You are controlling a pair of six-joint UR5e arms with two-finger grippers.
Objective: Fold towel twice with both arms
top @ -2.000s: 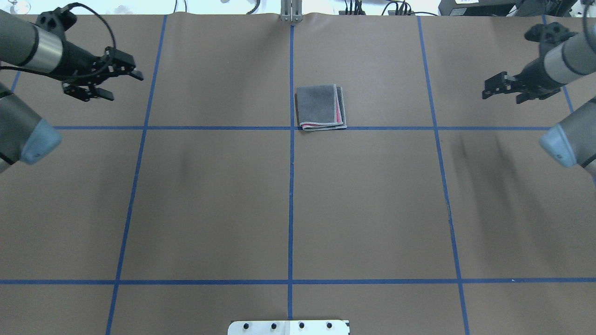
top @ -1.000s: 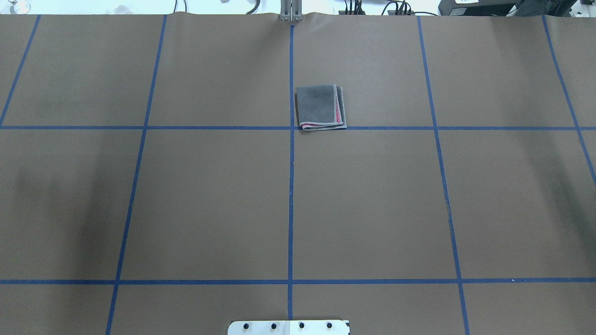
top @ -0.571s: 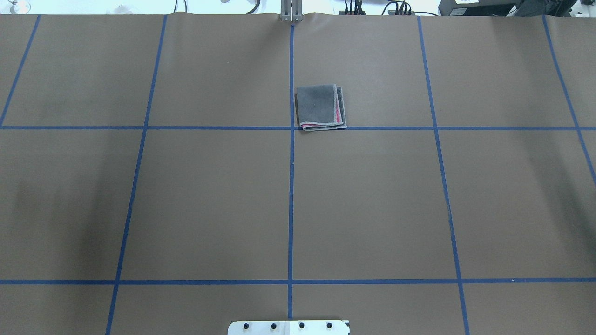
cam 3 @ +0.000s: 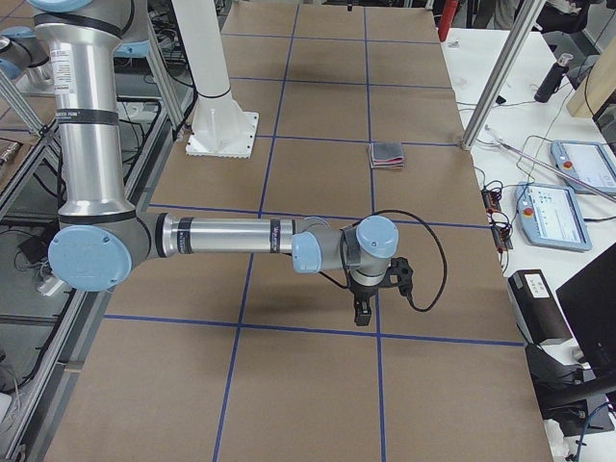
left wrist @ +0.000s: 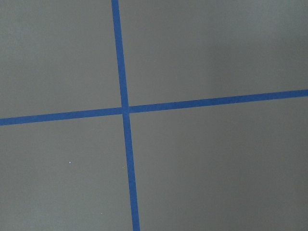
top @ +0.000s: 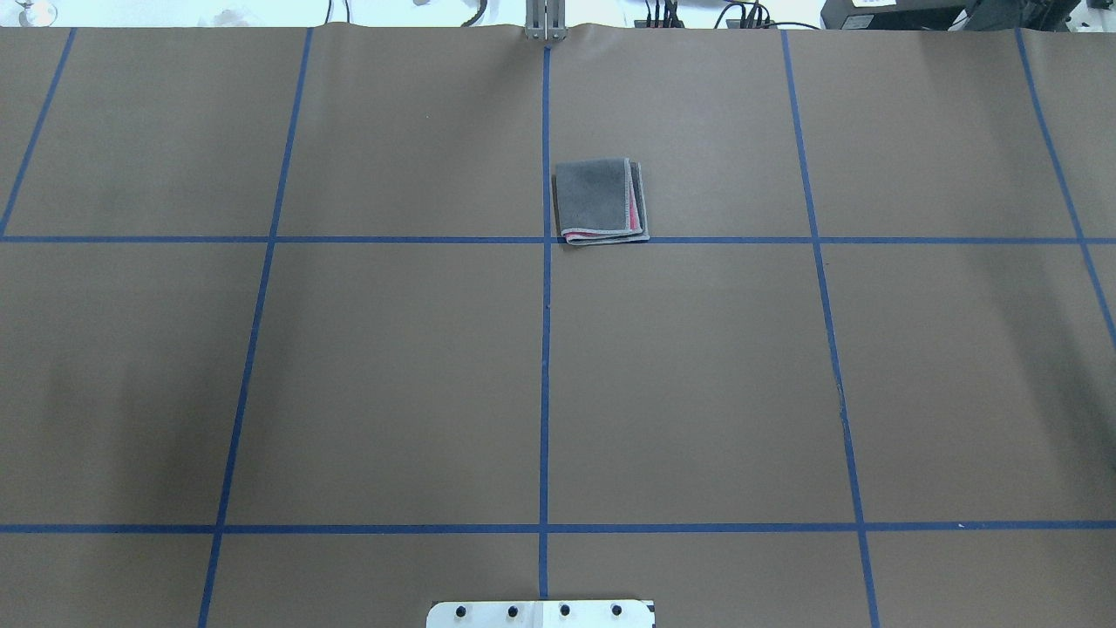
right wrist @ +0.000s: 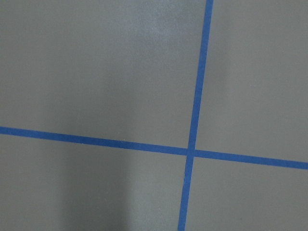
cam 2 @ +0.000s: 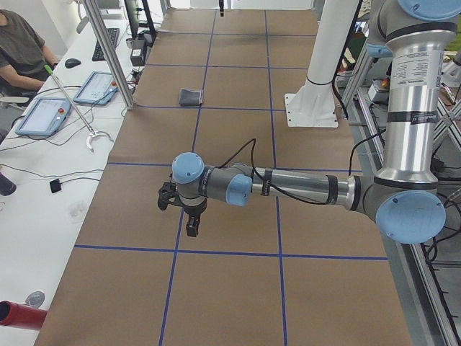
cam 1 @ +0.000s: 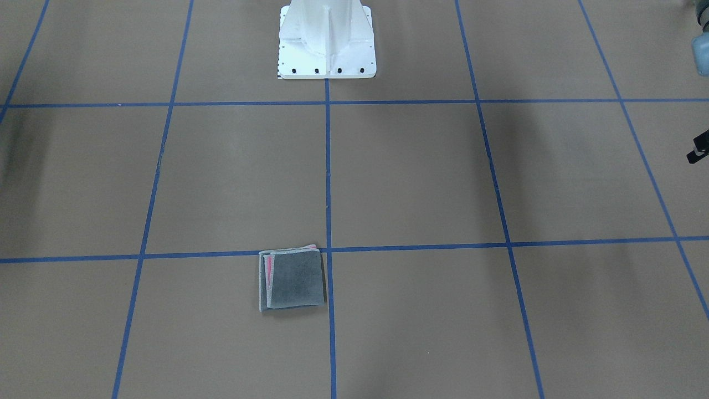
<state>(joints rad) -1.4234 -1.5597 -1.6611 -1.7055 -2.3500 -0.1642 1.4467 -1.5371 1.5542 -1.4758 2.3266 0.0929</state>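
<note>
The towel [top: 597, 201] lies folded into a small square on the brown table, dark grey face up, with pink showing at its layered edges. It also shows in the front-facing view [cam 1: 292, 280] and small in both side views [cam 2: 191, 96] [cam 3: 388, 154]. The left gripper [cam 2: 189, 220] hangs fingers down over the table's left end, far from the towel. The right gripper [cam 3: 366, 306] hangs likewise over the right end. I cannot tell if either is open or shut. Both are outside the overhead view. The wrist views show only brown table and blue tape.
Blue tape lines [top: 545, 349] divide the table into a grid. The white pedestal base [cam 1: 327, 41] stands at the robot's side. Aluminium posts [cam 2: 108, 50] and a side desk with tablets [cam 2: 43, 115] and a seated person [cam 2: 21, 43] run along the far side.
Two seconds ago both arms reached into the overhead view's far corners; they have since left that view. The towel has not moved.
</note>
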